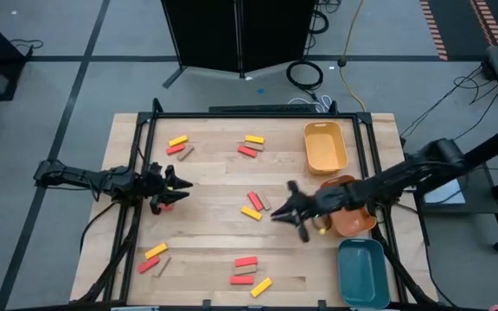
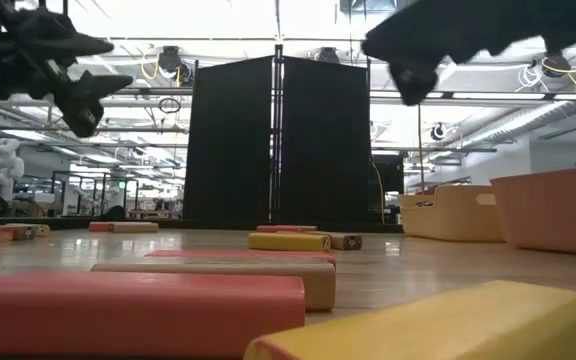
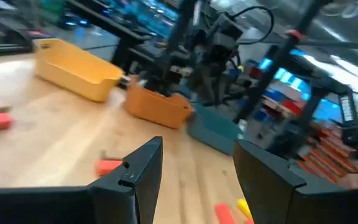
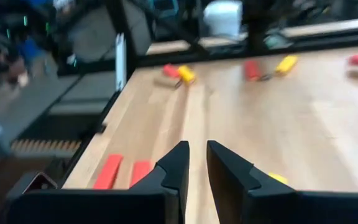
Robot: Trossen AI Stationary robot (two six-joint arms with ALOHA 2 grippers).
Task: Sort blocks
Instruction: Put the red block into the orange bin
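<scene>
Small red, yellow and tan blocks lie flat in loose groups on the wooden table: far left, far middle, centre, near left and near middle. My left gripper hovers open above the table's left part, over a red block; its wrist view shows nothing between its fingers. My right gripper hangs above the table just right of the centre blocks, its fingers a narrow gap apart and holding nothing.
Three trays stand along the table's right side: yellow at the far end, orange in the middle under the right arm, teal nearest. A black frame rails the table's edges. In the low view, red and yellow blocks lie near.
</scene>
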